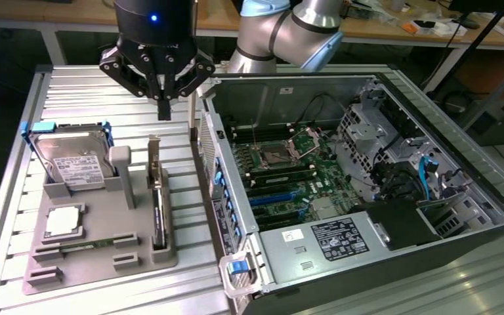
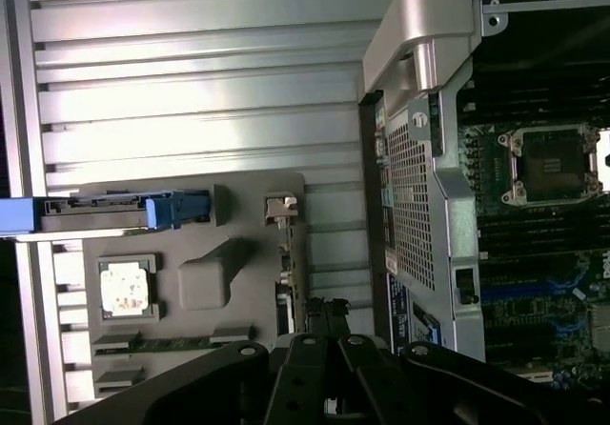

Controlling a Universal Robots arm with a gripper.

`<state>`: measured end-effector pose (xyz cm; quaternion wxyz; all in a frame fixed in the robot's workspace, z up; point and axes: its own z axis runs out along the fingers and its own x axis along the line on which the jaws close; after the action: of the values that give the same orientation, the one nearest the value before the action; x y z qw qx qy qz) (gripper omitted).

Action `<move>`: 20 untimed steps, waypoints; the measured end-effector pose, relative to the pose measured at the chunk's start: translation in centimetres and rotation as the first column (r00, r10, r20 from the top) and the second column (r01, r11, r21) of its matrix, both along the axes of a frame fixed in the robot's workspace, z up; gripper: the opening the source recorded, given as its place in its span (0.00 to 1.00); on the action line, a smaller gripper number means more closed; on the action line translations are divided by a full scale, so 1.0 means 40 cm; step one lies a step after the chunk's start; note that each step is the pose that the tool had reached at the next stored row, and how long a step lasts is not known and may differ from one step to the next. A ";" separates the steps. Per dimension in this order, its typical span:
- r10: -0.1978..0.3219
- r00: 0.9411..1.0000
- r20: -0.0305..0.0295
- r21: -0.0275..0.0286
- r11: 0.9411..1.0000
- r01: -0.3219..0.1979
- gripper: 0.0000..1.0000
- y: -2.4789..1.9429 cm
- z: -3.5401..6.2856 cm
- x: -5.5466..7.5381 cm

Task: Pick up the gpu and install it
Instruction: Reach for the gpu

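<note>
Exterior view: the hand (image 1: 165, 111) hangs clenched on nothing above the slatted tabletop (image 1: 86, 85). It is apart from the gpu (image 1: 157, 203), which stands on edge in the grey holder (image 1: 103, 262) beside the open computer case (image 1: 278, 88). One hard drive (image 1: 73, 164), one CPU chip (image 1: 63, 222) and one memory stick (image 1: 84, 246) share the holder. The print on the white labels of the drive and the power supply (image 1: 344, 237) is too small to read.

Wrist view: the gpu (image 2: 284, 282) shows edge-on, one end hidden behind the hand (image 2: 324, 313); the case is cut off.
</note>
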<state>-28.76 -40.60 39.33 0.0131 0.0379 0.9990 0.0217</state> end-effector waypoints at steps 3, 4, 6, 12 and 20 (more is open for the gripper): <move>0.000 1.000 0.000 0.000 1.000 0.000 0.11 -0.001 0.000 -0.007; 0.000 1.000 0.000 0.000 1.000 0.000 0.11 -0.001 0.000 -0.010; 0.000 1.000 0.000 0.000 1.000 0.000 0.11 -0.002 0.000 -0.014; 0.000 1.000 0.000 0.000 1.000 0.000 0.11 -0.006 0.000 -0.028; 0.000 1.000 0.000 0.000 1.000 0.000 0.11 -0.007 0.000 -0.043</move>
<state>-30.48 -40.86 39.33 0.0131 0.0378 0.9990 0.0217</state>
